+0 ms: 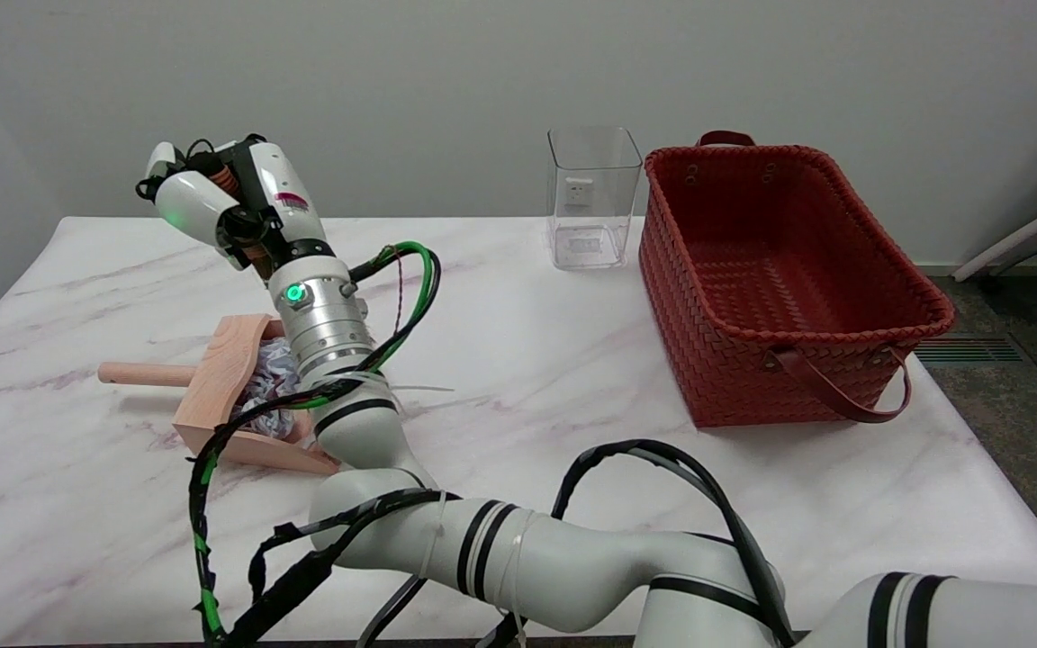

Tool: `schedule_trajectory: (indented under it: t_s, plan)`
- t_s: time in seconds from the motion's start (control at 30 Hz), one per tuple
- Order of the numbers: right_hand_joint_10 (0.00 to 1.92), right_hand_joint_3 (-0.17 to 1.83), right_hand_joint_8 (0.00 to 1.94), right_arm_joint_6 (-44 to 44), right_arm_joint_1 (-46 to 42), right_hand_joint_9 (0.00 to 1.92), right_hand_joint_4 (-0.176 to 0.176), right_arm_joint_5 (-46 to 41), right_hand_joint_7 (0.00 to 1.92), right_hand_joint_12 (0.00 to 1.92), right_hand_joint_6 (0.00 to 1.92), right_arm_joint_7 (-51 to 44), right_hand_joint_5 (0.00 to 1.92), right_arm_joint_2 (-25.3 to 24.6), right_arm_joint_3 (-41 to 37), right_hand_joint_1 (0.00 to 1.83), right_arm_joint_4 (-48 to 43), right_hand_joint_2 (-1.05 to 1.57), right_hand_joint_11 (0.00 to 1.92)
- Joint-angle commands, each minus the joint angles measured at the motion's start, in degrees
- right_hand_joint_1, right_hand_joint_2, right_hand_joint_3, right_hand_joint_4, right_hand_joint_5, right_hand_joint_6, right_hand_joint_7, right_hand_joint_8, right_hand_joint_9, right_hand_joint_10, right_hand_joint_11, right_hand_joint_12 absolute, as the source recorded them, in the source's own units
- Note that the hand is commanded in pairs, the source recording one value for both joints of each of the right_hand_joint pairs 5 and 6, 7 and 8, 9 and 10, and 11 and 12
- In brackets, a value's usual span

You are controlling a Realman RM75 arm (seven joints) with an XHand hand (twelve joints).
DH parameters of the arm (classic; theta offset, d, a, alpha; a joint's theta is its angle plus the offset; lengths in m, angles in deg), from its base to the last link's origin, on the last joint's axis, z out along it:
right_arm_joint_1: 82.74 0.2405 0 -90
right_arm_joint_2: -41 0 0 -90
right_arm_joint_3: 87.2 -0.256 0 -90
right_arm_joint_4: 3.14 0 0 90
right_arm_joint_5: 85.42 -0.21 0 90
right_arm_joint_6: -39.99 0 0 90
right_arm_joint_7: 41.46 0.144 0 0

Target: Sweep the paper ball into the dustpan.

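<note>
Crumpled white paper ball (271,382) inside pale wooden dustpan (221,373) at nine o'clock on white marble surface (518,360), right robot hand (217,202) raised at eleven o'clock, fingers curled in, nothing visibly held.

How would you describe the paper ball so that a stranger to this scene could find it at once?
Start at the marble table and look to its left side, where a pale wooden dustpan lies behind the right arm. The paper ball sits inside it: the only crumpled, white-and-bluish thing there, unlike the smooth wood around it.
</note>
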Motion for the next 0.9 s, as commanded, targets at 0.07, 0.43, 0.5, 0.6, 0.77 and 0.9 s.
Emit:
schedule_trajectory:
  t_s: [0.07,0.43,0.5,0.6,0.77,0.9]
  plan:
    - [1.92,1.0,1.92,3.1,-7.0,1.92,0.0,2.0,1.92,1.85,1.92,-10.8,1.92,8.0,-0.9,0.78,-13.3,1.52,1.85]
    - [1.92,1.16,1.92,3.7,-15.0,1.92,0.0,1.6,1.92,1.79,1.92,-18.6,1.92,10.3,-0.6,0.82,-20.7,1.51,1.79]
    - [1.92,1.18,1.92,3.7,-15.8,1.92,0.0,1.6,1.92,1.79,1.92,-18.6,1.92,8.6,-0.5,0.82,-18.9,1.52,1.79]
    - [1.92,1.2,1.92,3.6,-16.2,1.92,0.0,1.6,1.92,1.79,1.92,-18.5,1.92,7.6,-0.2,0.82,-17.1,1.52,1.79]
    - [1.92,1.23,1.92,3.1,-16.7,1.92,0.0,-1.0,1.92,1.79,1.92,-13.3,1.92,6.5,0.7,0.83,-15.2,1.51,1.79]
    - [1.92,1.27,1.92,1.0,-16.4,1.92,0.0,-2.6,1.92,1.8,1.92,-11.9,1.92,5.1,0.7,0.82,-14.1,1.51,1.8]
